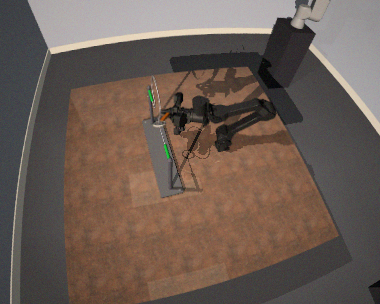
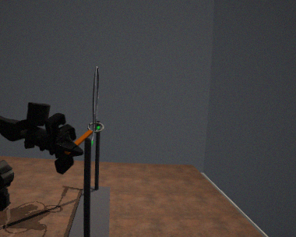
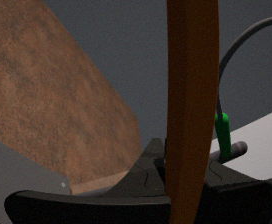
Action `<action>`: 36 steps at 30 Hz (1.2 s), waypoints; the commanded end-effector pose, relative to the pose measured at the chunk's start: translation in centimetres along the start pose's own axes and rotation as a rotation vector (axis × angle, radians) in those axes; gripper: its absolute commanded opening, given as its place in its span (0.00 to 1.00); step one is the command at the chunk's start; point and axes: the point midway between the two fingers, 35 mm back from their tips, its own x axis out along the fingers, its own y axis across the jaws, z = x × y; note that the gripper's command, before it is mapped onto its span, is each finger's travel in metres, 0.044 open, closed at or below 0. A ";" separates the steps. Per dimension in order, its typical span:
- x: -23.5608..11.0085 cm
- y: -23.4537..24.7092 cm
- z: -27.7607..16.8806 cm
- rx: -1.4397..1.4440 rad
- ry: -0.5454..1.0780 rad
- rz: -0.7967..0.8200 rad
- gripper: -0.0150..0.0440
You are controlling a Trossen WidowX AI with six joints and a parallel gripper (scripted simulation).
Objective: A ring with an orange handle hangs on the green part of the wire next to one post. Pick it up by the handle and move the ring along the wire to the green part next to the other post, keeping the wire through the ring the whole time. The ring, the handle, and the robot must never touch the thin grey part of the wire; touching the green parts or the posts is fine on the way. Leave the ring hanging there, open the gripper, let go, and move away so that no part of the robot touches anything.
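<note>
Dark grey walls, brown table [image 1: 248, 220], grey base plate [image 1: 158, 165] carrying two posts and the arched wire.

My end effector [image 2: 70, 150] is clamped on the orange handle [image 2: 83, 137]; in the wrist view the handle [image 3: 189, 96] runs straight up between my fingers, so the grip looks firm. The handle slopes up from me to the ring [image 2: 96, 126].

In the exterior view the ring lies about level with the top of the far post [image 2: 96, 156], and the wire [image 2: 96, 93] passes through it. The near post [image 2: 87, 183] stands in front. A green spot [image 2: 98, 127] shows inside the ring, but I judge the ring is at a grey part. From the top view, the ring [image 1: 158, 126] seems to lie between the two green stretches [image 1: 150, 95] [image 1: 166, 151]; which end is the goal I cannot tell.

Risks:
- Ring rim brushing the thin grey wire if I tilt the handle or drift sideways; clearance inside the ring looks small.
- Handle slipping in my fingers would swing the ring onto the wire.
- Letting go too early, over grey wire, would drop the ring against it.
- Pulling away carelessly could clip a post.
</note>
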 end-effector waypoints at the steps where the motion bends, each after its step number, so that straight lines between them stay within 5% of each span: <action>1: -0.2 1.3 0.0 0.080 0.011 0.042 0.00; 36: -4.3 11.3 4.9 0.762 0.096 0.445 0.00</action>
